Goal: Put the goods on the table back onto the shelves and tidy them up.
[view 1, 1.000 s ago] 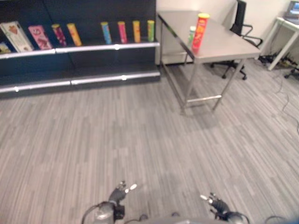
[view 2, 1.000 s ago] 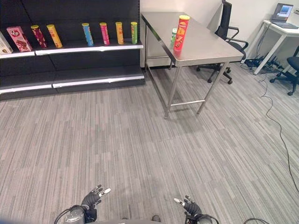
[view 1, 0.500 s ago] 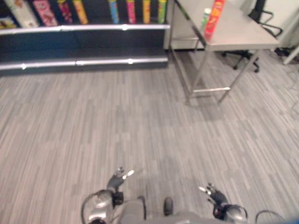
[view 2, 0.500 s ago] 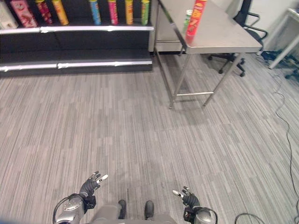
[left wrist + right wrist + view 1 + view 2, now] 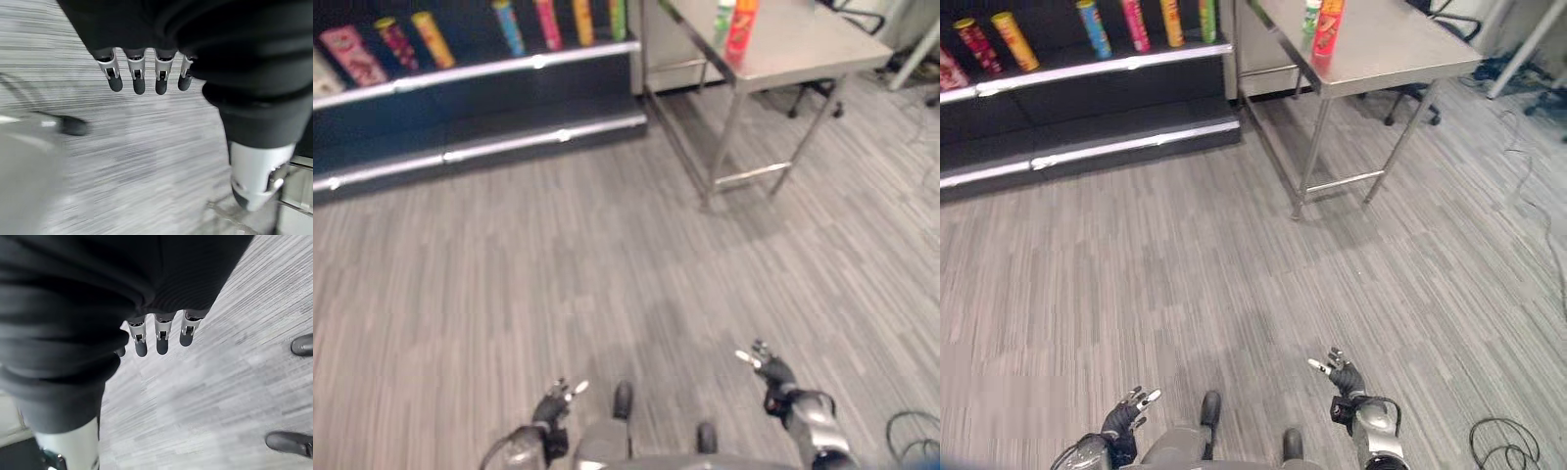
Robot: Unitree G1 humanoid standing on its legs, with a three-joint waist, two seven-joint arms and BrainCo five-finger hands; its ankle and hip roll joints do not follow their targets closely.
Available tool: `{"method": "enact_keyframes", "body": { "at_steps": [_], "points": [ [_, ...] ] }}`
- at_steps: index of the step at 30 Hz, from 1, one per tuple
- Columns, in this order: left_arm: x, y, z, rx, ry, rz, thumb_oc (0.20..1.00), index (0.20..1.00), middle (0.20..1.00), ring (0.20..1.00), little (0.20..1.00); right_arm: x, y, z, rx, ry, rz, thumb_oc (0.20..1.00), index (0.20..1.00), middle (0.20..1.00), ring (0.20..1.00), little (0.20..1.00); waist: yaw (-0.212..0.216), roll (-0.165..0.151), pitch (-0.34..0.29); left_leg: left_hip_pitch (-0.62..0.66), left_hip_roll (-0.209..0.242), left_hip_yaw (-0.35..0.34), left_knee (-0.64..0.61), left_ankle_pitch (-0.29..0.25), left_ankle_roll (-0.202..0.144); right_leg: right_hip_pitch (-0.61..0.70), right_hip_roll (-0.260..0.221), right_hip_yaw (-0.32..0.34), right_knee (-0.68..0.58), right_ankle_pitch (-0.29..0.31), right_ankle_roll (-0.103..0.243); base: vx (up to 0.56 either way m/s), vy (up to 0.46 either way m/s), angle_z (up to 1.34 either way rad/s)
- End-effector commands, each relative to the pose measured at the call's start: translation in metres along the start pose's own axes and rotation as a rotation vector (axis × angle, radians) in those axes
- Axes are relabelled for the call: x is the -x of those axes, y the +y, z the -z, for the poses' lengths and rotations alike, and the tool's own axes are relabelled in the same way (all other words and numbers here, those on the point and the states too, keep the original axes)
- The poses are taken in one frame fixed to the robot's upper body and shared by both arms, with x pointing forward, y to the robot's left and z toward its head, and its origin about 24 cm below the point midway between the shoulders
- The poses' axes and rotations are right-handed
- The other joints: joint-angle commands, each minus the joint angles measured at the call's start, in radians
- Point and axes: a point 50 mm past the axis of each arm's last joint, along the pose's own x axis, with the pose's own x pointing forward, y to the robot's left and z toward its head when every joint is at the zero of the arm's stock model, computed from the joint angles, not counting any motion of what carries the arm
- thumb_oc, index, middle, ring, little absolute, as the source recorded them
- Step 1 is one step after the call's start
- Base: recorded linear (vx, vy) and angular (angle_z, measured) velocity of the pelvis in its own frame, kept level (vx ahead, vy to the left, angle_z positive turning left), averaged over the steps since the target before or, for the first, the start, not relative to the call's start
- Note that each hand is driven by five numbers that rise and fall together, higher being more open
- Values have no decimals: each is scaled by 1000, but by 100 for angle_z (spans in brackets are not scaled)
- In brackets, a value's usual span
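A tall red can (image 5: 1328, 24) and a smaller green can (image 5: 1311, 14) stand near the front edge of the steel table (image 5: 1386, 59), far ahead on the right. Beside it on the left, the dark shelves (image 5: 1087, 69) carry several upright cans, among them a blue one (image 5: 1092, 27) and a yellow one (image 5: 1013, 39). My left hand (image 5: 1126, 419) hangs low over the floor with straight fingers (image 5: 138, 78) and holds nothing. My right hand (image 5: 1344, 377) is low on the other side, its fingers (image 5: 159, 340) also straight and holding nothing. Both hands are far from the table and shelves.
Grey striped floor (image 5: 1234, 274) stretches between me and the shelves. The table's legs and crossbar (image 5: 1337, 183) stand ahead on the right. An office chair base (image 5: 1408, 96) sits behind the table, and a thin cable (image 5: 1528, 166) trails on the floor at far right.
The whole picture has shifted, so the camera has moved; shelves and table now sit higher in view. Both hands stay low and hold nothing.
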Motion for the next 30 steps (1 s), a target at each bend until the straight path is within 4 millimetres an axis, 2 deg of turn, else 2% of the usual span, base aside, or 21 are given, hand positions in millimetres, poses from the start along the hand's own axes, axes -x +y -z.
{"method": "enact_keyframes", "body": {
  "at_steps": [1, 3, 4, 5, 8, 9, 10, 11, 12, 14, 15, 20, 21, 24, 27, 29, 30],
  "points": [
    [2, 7, 3, -16, -1, -4, 1000, 1000, 1000, 1000, 1000, 3, -18, -17, -38, -90, 54, 1000, 1000, 1000, 1000, 1000, -2, 41, -45, -51, 51, -50, -57, 50, -72, 40, 53, -14, 223, 155, -7, 310, 313, -3],
    [3, 7, 5, -18, 8, -4, 1000, 1000, 1000, 1000, 1000, 6, -22, -10, -40, -67, 65, 1000, 1000, 1000, 1000, 1000, -24, 79, -16, 19, 57, -68, -57, 25, -62, -55, 98, -13, 453, 144, -19, 177, 225, -7],
    [3, 7, 5, -17, 8, -4, 1000, 1000, 1000, 1000, 1000, 6, -22, -11, -39, -68, 65, 1000, 1000, 1000, 1000, 1000, -23, 77, -14, 20, 55, -66, -57, 25, -63, -60, 96, -10, 464, 138, -19, 161, 226, 9],
    [2, 4, 3, -15, -4, 2, 1000, 1000, 1000, 1000, 1000, 7, -23, -5, -48, -47, 75, 1000, 1000, 1000, 1000, 1000, -35, 109, 20, 73, 70, -77, -57, 22, -58, -134, 127, -33, 582, 127, -34, 89, 134, 33],
    [2, 3, 2, 4, -19, -3, 1000, 1000, 1000, 1000, 1000, 8, -20, 3, -53, -21, 69, 1000, 1000, 1000, 1000, 1000, -29, 100, 36, 110, 57, -78, -57, 22, -55, -162, 123, -48, 618, 109, -38, 193, 109, 22],
    [2, 2, -1, 9, -33, 0, 1000, 1000, 1000, 1000, 1000, 8, -18, 8, -55, 1, 61, 1000, 1000, 1000, 1000, 1000, -22, 86, 30, 122, 53, -79, -57, 22, -60, -160, 84, -71, 507, 106, -31, 195, -23, 37],
    [1, 0, -2, 15, -38, 4, 1000, 1000, 1000, 1000, 1000, 9, -19, 13, -52, 26, 64, 1000, 1000, 1000, 1000, 1000, -22, 75, 24, 131, 41, -79, -57, 12, -60, -159, 84, -68, 451, 95, -18, 428, -84, 30],
    [1, -3, -5, 34, -56, 10, 1000, 1000, 1000, 1000, 1000, 9, -16, 15, -49, 32, 57, 1000, 1000, 1000, 1000, 1000, -36, 60, 19, 158, 19, -85, -57, 3, -61, -175, 90, -90, 163, 120, 6, 322, -76, 22],
    [1, -3, -5, 34, -56, 10, 1000, 1000, 1000, 1000, 1000, 9, -16, 15, -49, 32, 58, 1000, 1000, 1000, 1000, 1000, -37, 62, 22, 163, 20, -86, -57, 1, -62, -165, 91, -93, 155, 123, 6, 393, -69, 1],
    [1, -2, -6, 44, -65, 0, 1000, 1000, 1000, 1000, 1000, 10, -17, 15, -47, 29, 64, 1000, 1000, 1000, 1000, 1000, -74, 69, 26, 210, 8, -101, -57, -18, -50, -248, 129, -103, -5, 143, 24, 427, -6, -14],
    [0, -2, -6, 45, -60, 0, 1000, 1000, 1000, 1000, 1000, 10, -20, 14, -48, 24, 73, 1000, 1000, 1000, 1000, 1000, -102, 80, 29, 233, 14, -108, -57, -22, -49, -294, 142, -106, -22, 152, 25, 473, -18, -21],
    [0, -7, -4, 30, -48, 25, 1000, 1000, 1000, 1000, 1000, 15, -27, 22, -54, 48, 104, 1000, 1000, 1000, 1000, 1000, -131, 84, 4, 285, 18, -120, -57, -18, -45, -298, 152, -116, -51, 161, 22, 333, -76, 43],
    [-2, -9, -4, 9, -41, 33, 1000, 1000, 1000, 1000, 1000, 17, -30, 28, -53, 69, 114, 1000, 1000, 1000, 1000, 1000, -143, 84, -20, 321, 35, -118, -57, 18, -44, -263, 166, -109, -53, 174, 23, 364, -146, 29],
    [-2, -13, -4, 24, -47, 41, 1000, 1000, 1000, 1000, 1000, 18, -31, 30, -50, 77, 118, 1000, 1000, 1000, 1000, 1000, -152, 84, -33, 316, 44, -118, -1, 28, -48, -233, 164, -114, -52, 183, 23, 334, -153, 49],
    [-2, -15, -2, -5, -31, 59, 1000, 1000, 1000, 1000, 1000, 18, -30, 33, -55, 87, 108, 1000, 1000, 1000, 1000, 1000, -160, 53, -44, 265, 72, -79, 222, 29, -67, -174, 152, -116, -51, 195, 27, 360, -202, 23],
    [-1, -18, 1, 1, -24, 68, 1000, 1000, 1000, 1000, 1000, 18, -28, 31, -52, 77, 100, 1000, 1000, 1000, 1000, 1000, -155, 24, -38, 187, 47, -67, 410, 9, -82, -138, 129, -121, -55, 191, 23, 239, -163, 25],
    [-1, -18, 1, 1, -24, 68, 1000, 1000, 1000, 1000, 1000, 18, -28, 31, -52, 77, 100, 1000, 1000, 1000, 1000, 1000, -156, 25, -38, 186, 47, -68, 412, 8, -82, -138, 129, -121, -55, 191, 23, 189, -193, 25]
  ]
}}
